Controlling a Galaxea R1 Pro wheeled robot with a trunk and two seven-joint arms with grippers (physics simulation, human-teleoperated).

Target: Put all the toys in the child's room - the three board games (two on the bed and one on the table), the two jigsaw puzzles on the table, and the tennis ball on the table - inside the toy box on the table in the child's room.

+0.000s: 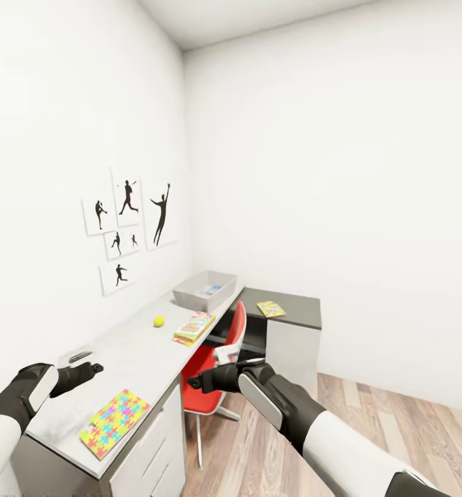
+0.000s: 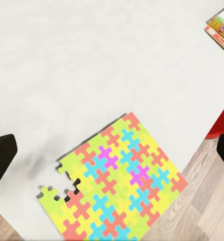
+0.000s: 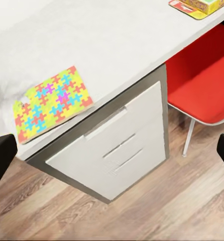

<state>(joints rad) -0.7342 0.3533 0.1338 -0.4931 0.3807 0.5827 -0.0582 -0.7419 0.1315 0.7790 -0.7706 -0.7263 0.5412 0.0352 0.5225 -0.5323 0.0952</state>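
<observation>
While the left pincer (image 1: 92, 369) hovers open, a puzzle (image 1: 114, 422) lies just below it on the desk (image 1: 130, 352). Right pincer (image 1: 197, 381) is open beside the desk's edge.

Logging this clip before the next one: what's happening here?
The robot faces the table with both arms raised and nothing held. The left gripper hovers over the table top near a puzzle at the near edge; the right gripper hangs off the table beside the red chair. The ball and a game box still lie out, short of the toy box. A second puzzle lies on the dark desk.
</observation>
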